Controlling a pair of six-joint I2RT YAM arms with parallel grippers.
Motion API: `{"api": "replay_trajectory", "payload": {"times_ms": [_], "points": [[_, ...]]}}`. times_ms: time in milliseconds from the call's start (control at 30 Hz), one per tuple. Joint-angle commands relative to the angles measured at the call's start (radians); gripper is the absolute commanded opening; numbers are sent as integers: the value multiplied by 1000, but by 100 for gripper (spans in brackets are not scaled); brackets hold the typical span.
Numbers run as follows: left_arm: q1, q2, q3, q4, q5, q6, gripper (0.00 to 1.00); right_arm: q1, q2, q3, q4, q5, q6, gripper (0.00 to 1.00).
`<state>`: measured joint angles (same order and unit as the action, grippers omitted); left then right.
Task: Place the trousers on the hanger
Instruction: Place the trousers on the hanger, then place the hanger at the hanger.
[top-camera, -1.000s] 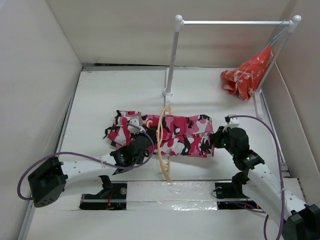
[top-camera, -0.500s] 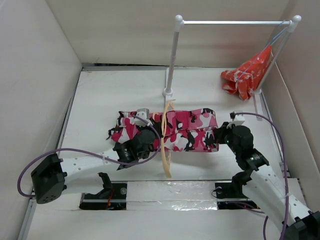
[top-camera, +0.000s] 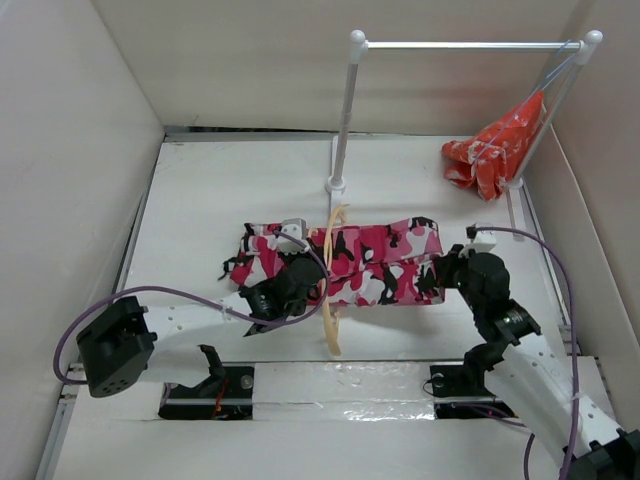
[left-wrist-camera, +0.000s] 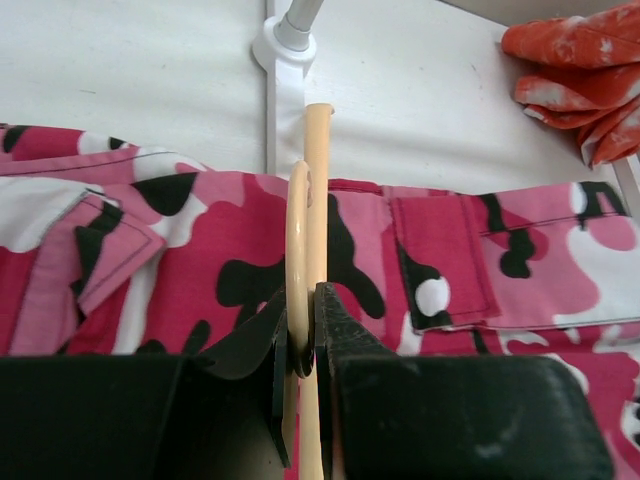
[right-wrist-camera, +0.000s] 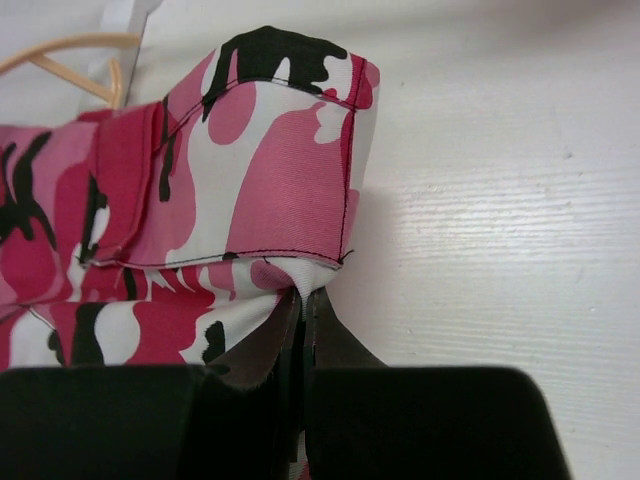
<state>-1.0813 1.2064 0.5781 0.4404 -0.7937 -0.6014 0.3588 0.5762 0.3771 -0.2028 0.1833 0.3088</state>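
Observation:
The camouflage trousers (top-camera: 375, 262) lie stretched across the table's middle, threaded through the pale wooden hanger (top-camera: 331, 290), which stands on edge. My left gripper (top-camera: 300, 283) is shut on the hanger (left-wrist-camera: 302, 250), its jaws pinching the thin rod over the trousers (left-wrist-camera: 190, 250). My right gripper (top-camera: 448, 272) is shut on the right end of the trousers (right-wrist-camera: 290, 160), holding a pinch of cloth well above the table. A bit of the hanger (right-wrist-camera: 70, 55) shows at the top left of the right wrist view.
A white metal rail (top-camera: 465, 45) on ball-topped posts stands at the back, its left post foot (top-camera: 336, 184) just behind the hanger. A red-orange cloth (top-camera: 495, 150) hangs at the rail's right end. White walls close in left and right.
Both arms have moved away from the near edge and to the right, carrying hanger and trousers. The trousers now lie straighter and farther right through the hanger.

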Motion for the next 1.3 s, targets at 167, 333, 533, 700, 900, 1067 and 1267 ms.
{"api": "replay_trajectory", "payload": {"times_ms": [167, 333, 533, 700, 900, 1067, 1267], "points": [[23, 24, -9, 90, -29, -6, 0, -20, 51, 25, 77, 78, -25, 0], [23, -34, -9, 99, 13, -3, 0, -20, 125, -1, 140, 10, 0, 5], [-6, -82, 35, 119, 24, 8, 0, -20, 100, 65, 122, -37, -39, 61], [-16, -107, 111, 158, 68, 38, 0, -5, 34, 198, 56, -175, -57, 100], [-16, -82, 195, 166, 113, 60, 0, 184, 103, 237, 161, -317, 13, 100], [-16, -94, 218, 162, 105, 69, 0, 383, 175, 224, 310, -259, 96, 0], [-16, -85, 255, 147, 108, 63, 0, 547, 215, 177, 442, -191, 238, 41]]}}
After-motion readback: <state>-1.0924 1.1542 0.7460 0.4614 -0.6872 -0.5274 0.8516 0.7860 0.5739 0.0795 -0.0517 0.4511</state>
